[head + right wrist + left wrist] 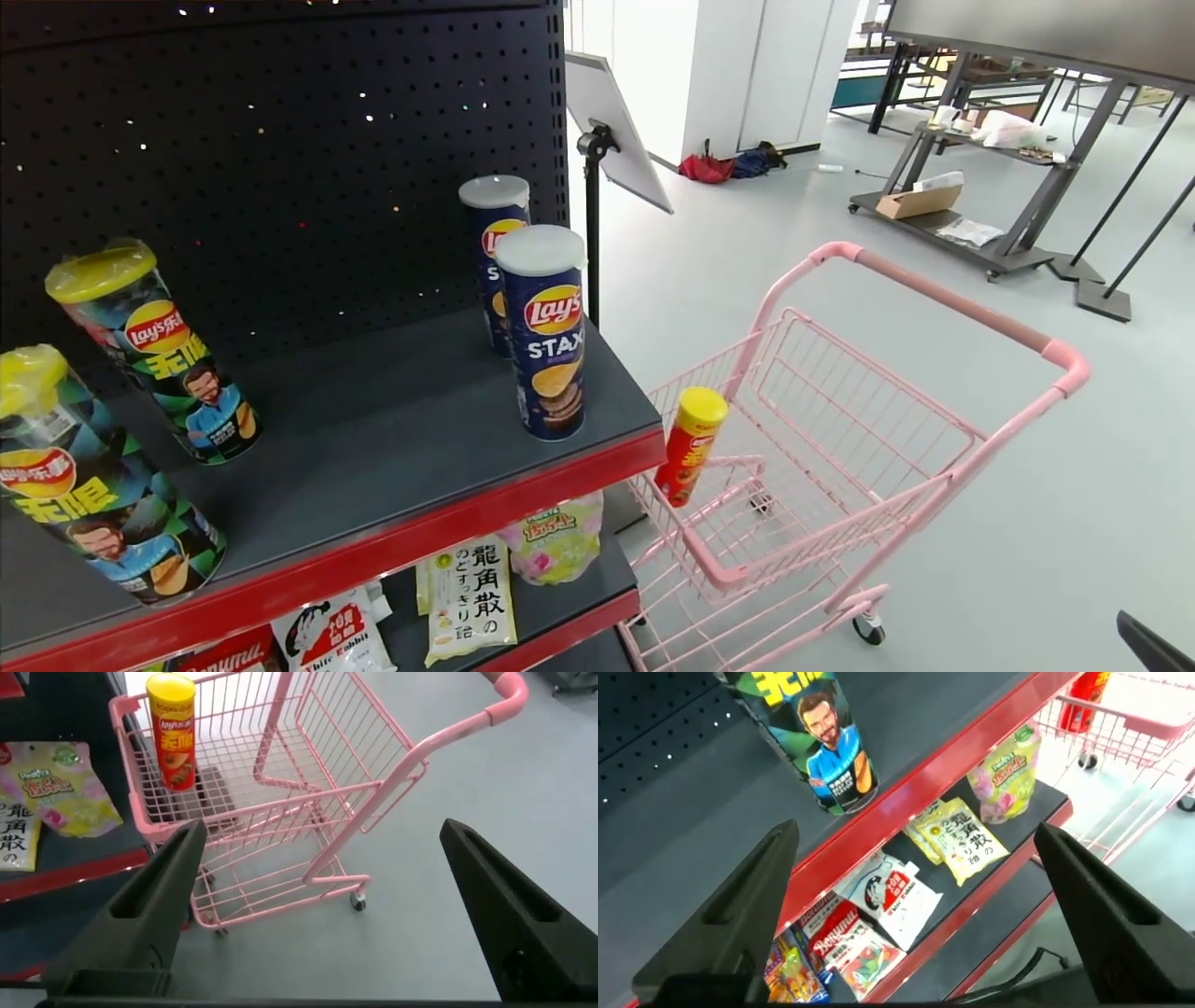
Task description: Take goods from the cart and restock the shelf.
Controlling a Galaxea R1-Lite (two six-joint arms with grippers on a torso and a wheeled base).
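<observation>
A pink wire cart (934, 439) (327, 812) stands right of the dark shelf (373, 439). A red chip can with a yellow lid (688, 447) (174, 730) leans in the cart's corner nearest the shelf. Two dark blue chip cans (549, 331) stand at the shelf's right end, and two green cans with yellow lids (159, 355) (813, 737) at its left. My left gripper (915, 905) is open, hovering in front of the shelf's red edge. My right gripper (322, 915) is open above the floor beside the cart, with the red can some way beyond it.
Snack bags (467, 597) (962, 835) lie on the lower shelf level. A tilted board on a black stand (611, 131) rises behind the shelf's right end. A low trolley and table frames (980, 215) stand far off across the open grey floor.
</observation>
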